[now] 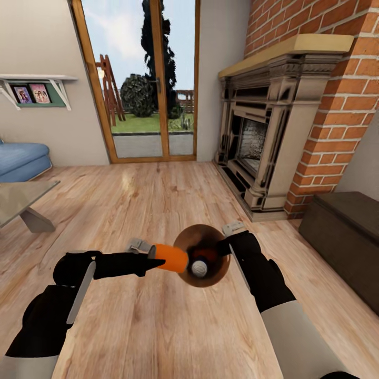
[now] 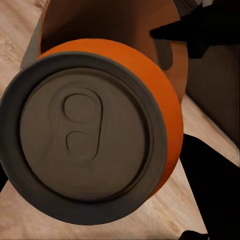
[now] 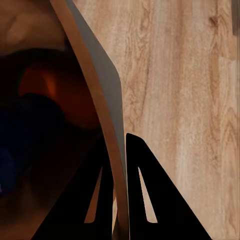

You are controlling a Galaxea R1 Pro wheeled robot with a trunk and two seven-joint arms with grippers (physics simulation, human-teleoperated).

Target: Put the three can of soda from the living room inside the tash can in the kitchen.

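Observation:
In the head view my left gripper (image 1: 149,259) is shut on an orange can of soda (image 1: 171,257), held lying sideways with its far end over the mouth of the tash can (image 1: 196,231). My right gripper (image 1: 227,246) is shut on the bin's rim and holds it off the wood floor. Inside the bin lies another can, its silver top (image 1: 199,268) showing. The left wrist view has the held can's grey top (image 2: 85,132) up close, with the brown bin (image 2: 100,22) behind. The right wrist view shows my gripper (image 3: 120,145) pinching the bin wall (image 3: 97,105), with orange (image 3: 42,85) and dark blue inside.
This is the living room: a carved stone fireplace (image 1: 263,142) and red brick chimney (image 1: 337,105) stand ahead on the right. A dark chest (image 1: 347,231) sits at the right. A glass table (image 1: 21,195) and blue sofa (image 1: 21,158) are at the left, glass doors (image 1: 147,79) ahead.

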